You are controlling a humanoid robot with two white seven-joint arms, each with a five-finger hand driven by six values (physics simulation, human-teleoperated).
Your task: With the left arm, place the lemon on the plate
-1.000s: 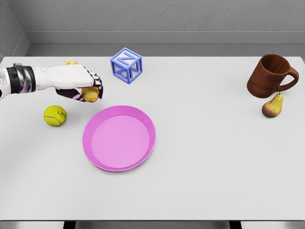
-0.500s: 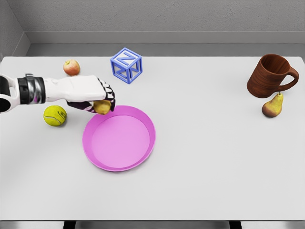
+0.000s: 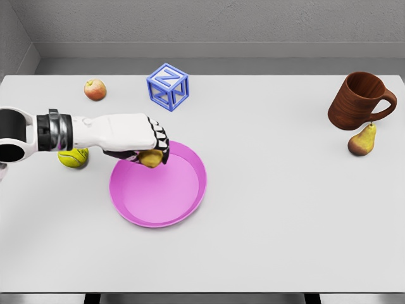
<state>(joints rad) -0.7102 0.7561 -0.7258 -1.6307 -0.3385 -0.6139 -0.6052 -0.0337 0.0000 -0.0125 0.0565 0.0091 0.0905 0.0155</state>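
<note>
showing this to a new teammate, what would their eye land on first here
Most likely the bright pink plate left of the table's middle, with the white left hand reaching in from the left and holding the lemon over the plate's upper rim. Next, the blue letter block behind it, and the brown mug with a pear at the far right.

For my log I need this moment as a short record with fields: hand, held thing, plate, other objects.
left hand: fingers curled around lemon, over the plate's upper left rim
lemon: in grasp, not yet released
plate: pink, nothing lying in it
others: tennis ball, apple, blue block, mug, pear
right arm: not in view
</note>
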